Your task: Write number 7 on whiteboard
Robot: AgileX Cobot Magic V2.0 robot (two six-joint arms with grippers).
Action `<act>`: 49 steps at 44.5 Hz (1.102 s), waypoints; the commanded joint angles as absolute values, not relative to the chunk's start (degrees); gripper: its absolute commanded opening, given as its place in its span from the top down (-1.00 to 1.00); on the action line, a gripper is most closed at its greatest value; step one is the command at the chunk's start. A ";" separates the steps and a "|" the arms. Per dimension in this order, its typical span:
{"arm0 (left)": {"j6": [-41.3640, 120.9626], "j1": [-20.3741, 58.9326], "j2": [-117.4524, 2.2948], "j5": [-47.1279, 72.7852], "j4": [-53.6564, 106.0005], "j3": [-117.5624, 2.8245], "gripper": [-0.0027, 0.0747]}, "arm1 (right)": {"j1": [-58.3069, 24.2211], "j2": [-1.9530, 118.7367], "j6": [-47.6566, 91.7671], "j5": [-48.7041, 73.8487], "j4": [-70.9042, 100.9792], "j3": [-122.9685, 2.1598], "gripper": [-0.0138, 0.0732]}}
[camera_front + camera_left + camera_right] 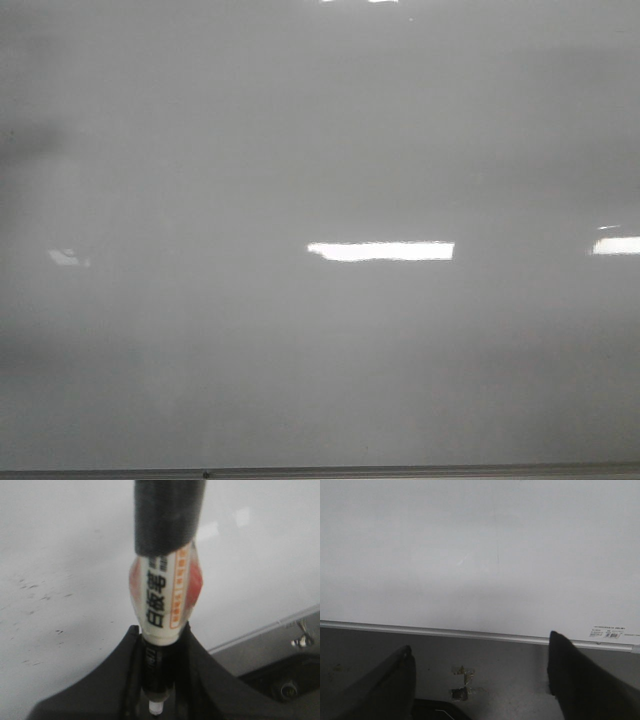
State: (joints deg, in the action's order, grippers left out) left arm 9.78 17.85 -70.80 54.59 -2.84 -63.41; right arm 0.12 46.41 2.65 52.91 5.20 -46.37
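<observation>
Whiteboard [320, 150]: one, glossy pale grey, filling the front view, with a thin metal edge strip [400, 470] along its lower border. Three bright rectangular light reflections [380, 251] lay on it, one near the middle, one at the right edge, one faint at the left. No drawn number 7 could be made out on the board in any view; only faint scuff marks [35, 587] showed in the left wrist view.

Marker pen [162, 615]: one, white barrel with black printed characters and an orange band, upper part wrapped in black tape [167, 515].

Left end effector [160, 655]: one, dark fingers [120, 670] closed around the pen's lower barrel, pen held over the board surface near the edge strip.

Right end effector [480, 680]: one, two dark fingers [390, 685] spread wide apart, nothing between them, hanging beside the board's edge over a grey worktop [495, 655].

Barcode label [609, 631]: one, at the board's corner.
</observation>
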 commanded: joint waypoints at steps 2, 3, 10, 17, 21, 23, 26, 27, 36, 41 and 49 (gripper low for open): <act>20.21 23.28 -70.95 59.55 2.06 -68.82 0.98 | 0.31 48.29 5.59 51.85 7.14 -48.35 -0.63; 22.11 24.06 -71.27 60.50 2.96 -69.34 0.98 | 0.31 48.54 6.30 52.16 7.52 -48.35 -0.63; 33.20 28.99 -74.44 64.67 12.46 -71.24 0.98 | -0.15 50.92 14.62 54.16 15.13 -48.35 -0.63; 39.92 34.35 -76.43 64.19 13.86 -71.34 0.98 | -3.16 51.93 26.48 54.44 23.01 -48.35 -0.63; 41.00 37.35 -77.48 63.56 13.86 -71.34 0.98 | -6.27 52.67 34.05 55.10 26.48 -48.41 -0.63; 41.14 38.95 -77.85 63.42 13.86 -71.34 0.98 | -7.87 53.20 36.58 55.34 28.04 -48.55 -0.63; 41.24 41.20 -78.55 63.18 13.86 -71.34 0.98 | -11.08 54.13 40.40 55.85 29.71 -49.25 -0.63; 41.24 42.11 -78.69 63.18 13.86 -71.34 0.98 | -12.01 54.54 41.66 56.27 30.19 -49.75 -0.63; 41.24 47.30 -79.30 62.95 13.86 -71.34 0.98 | -22.31 57.66 48.07 56.52 31.74 -54.75 -0.63; 41.24 48.92 -79.30 62.83 13.86 -71.34 0.98 | -27.47 59.80 48.51 55.50 31.74 -57.40 -0.63; 41.24 49.63 -79.30 62.69 14.09 -71.34 0.98 | -34.60 62.78 50.40 52.85 31.81 -59.80 -0.63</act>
State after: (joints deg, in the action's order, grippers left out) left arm 41.27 49.16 -80.80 64.34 12.52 -69.44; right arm -32.21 62.53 48.86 56.14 29.59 -57.25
